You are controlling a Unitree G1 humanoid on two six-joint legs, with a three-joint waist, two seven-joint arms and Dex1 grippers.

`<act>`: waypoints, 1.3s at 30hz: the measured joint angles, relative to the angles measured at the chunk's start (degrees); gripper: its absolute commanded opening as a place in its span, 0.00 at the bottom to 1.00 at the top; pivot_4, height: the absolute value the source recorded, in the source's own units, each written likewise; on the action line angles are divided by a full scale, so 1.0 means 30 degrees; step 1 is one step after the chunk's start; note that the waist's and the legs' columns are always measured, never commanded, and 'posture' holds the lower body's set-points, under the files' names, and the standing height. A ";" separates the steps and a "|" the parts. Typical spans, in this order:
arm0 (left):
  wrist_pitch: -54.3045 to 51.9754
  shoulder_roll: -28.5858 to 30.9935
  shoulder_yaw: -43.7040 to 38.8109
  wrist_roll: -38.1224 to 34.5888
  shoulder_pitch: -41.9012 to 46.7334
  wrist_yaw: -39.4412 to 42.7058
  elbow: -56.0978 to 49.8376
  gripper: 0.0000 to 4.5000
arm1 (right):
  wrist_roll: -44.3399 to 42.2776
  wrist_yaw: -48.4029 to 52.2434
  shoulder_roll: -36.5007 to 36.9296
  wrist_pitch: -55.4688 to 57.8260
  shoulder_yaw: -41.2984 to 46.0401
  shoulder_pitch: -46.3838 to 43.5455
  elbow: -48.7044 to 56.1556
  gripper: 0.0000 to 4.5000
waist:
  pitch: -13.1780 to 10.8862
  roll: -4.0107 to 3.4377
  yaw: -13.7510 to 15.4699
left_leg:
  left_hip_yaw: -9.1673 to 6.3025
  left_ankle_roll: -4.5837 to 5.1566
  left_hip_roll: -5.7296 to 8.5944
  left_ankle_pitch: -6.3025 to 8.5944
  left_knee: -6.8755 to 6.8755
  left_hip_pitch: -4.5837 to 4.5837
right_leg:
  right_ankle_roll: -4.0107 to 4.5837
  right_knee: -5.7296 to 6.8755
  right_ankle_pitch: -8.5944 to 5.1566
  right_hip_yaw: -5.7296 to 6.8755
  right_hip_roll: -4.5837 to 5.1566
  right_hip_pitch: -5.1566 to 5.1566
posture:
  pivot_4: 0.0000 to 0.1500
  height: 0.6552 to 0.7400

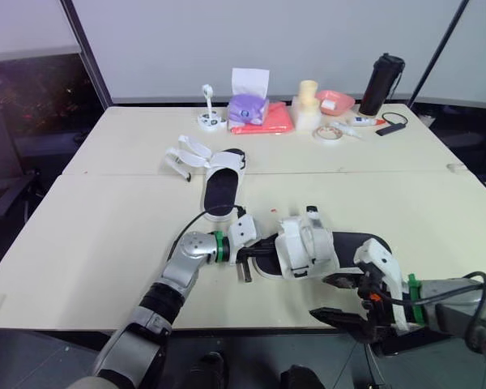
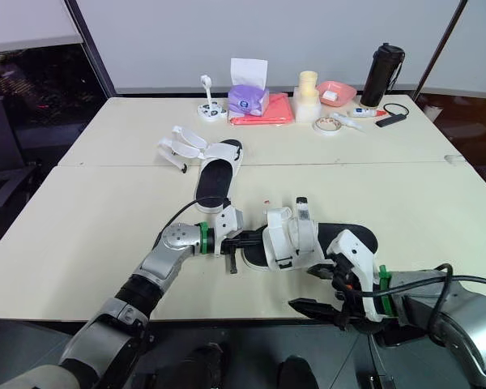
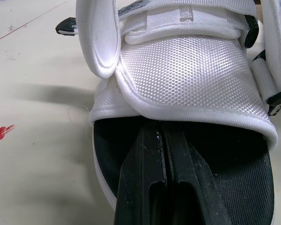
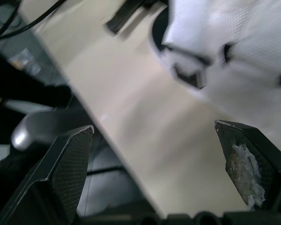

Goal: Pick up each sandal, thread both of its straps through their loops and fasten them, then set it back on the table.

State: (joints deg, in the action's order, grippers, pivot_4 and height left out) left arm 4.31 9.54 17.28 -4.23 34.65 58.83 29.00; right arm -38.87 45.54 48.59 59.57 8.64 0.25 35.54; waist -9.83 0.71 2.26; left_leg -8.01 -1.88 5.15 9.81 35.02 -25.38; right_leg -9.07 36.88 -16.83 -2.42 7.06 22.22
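Sandal (image 1: 308, 247) lies flat near the front edge of the counter (image 1: 97, 243). The left claw (image 3: 161, 129), fingers pressed together, rests on its black footbed under the white upper. The right claw (image 1: 338, 297) hovers beside it at that edge, spread wide and empty. A second sandal (image 1: 221, 182) lies mid-counter, straps splayed.

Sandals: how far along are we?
Nothing looks finished. In hand: near sandal on the table, left gripper shut and tucked under its upper, right gripper open beside it, one strap standing up. Left: its fastening, then the far sandal, whose straps lie splayed loose.
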 measured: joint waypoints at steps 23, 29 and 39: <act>-0.0100 0.0253 -0.0076 -0.0010 -0.0059 -0.0111 -0.0227 0.00 | -0.0747 -0.1214 -0.0907 0.1062 -0.1977 -0.2498 -0.0656 0.99 | -0.0001 0.0001 -0.0229 | -0.0013 0.0000 -0.0022 0.0000 -0.0003 0.0010 | 0.0004 0.0019 0.0003 -0.0005 -0.0025 0.0012 | 1.00 0.93; -0.0134 0.0240 -0.0078 -0.0002 -0.0064 -0.0159 -0.0220 0.00 | -0.1060 -0.1088 -0.1022 0.1121 -0.2207 -0.2689 -0.0576 0.99 | -0.0001 0.0001 -0.0222 | -0.0015 0.0000 -0.0020 0.0000 -0.0003 0.0005 | 0.0002 0.0018 0.0003 -0.0004 -0.0024 0.0012 | 1.00 0.93; -0.0131 0.0226 -0.0069 -0.0003 -0.0064 -0.0155 -0.0224 0.00 | -0.1290 -0.0981 -0.0865 0.1125 -0.2192 -0.2697 -0.0525 0.99 | -0.0002 0.0002 -0.0092 | -0.0011 0.0000 -0.0019 0.0000 -0.0008 0.0005 | 0.0001 0.0016 0.0002 -0.0005 -0.0023 0.0018 | 1.00 0.93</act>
State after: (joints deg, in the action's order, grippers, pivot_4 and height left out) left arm 3.92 10.21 17.08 -4.24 34.45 58.36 28.33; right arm -42.74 42.60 46.00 62.95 2.07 -7.84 33.96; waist -9.83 0.72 1.98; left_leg -8.04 -1.88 5.09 9.81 35.00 -25.37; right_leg -9.07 36.93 -16.82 -2.43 6.99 22.27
